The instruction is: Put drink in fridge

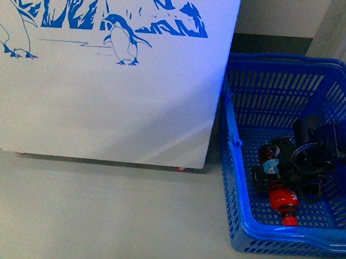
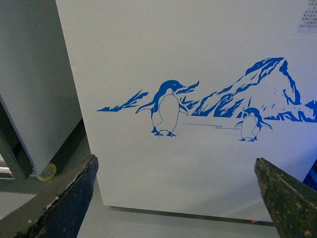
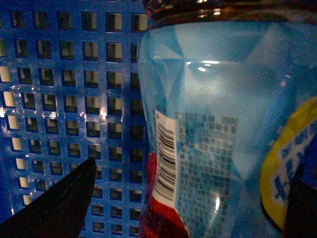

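The fridge [image 1: 101,102] is a white chest with blue penguins and mountains, filling the left of the front view. To its right stands a blue basket [image 1: 231,192] with one drink bottle lying in it. My right gripper [image 1: 281,170] is down inside the basket, open, over the drink [image 1: 271,164] with the light-blue label. In the right wrist view that drink [image 3: 218,129] fills the space between the fingers of the right gripper [image 3: 181,208], barcode showing. My left gripper [image 2: 176,198] is open and empty, facing the fridge [image 2: 188,54] front. It is out of the front view.
The bottle's red cap points toward the basket's front wall. The basket floor [image 3: 64,99] is an open grid. Grey floor [image 1: 87,220] lies before the fridge. A grey cabinet [image 2: 29,89] stands beside the fridge.
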Robot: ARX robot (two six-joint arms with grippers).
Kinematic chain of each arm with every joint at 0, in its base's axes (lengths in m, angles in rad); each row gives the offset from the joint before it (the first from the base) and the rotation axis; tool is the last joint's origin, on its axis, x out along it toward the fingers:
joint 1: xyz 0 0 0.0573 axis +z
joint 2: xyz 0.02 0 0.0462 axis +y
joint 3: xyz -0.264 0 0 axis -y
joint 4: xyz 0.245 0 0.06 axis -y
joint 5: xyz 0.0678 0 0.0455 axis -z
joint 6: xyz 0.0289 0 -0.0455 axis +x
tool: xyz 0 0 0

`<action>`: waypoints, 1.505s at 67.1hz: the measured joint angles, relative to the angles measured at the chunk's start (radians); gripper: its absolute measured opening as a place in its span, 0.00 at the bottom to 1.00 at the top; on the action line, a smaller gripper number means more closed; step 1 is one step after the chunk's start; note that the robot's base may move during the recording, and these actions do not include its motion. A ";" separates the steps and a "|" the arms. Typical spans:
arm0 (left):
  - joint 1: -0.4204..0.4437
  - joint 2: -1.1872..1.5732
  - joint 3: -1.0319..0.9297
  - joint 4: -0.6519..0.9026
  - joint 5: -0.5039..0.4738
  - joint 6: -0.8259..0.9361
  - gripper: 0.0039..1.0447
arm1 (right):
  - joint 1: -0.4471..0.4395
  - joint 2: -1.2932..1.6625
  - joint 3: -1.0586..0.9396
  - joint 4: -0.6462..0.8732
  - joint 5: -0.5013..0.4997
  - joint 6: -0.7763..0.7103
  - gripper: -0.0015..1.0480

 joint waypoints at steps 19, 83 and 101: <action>0.000 0.000 0.000 0.000 0.000 0.000 0.92 | 0.003 0.030 0.031 0.009 0.034 -0.016 0.73; 0.000 0.000 0.000 0.000 0.000 0.000 0.92 | -0.004 -0.422 -0.407 0.403 0.053 -0.097 0.38; 0.000 0.000 0.000 0.000 0.000 0.000 0.92 | 0.006 -0.742 -0.662 0.562 0.038 -0.095 0.38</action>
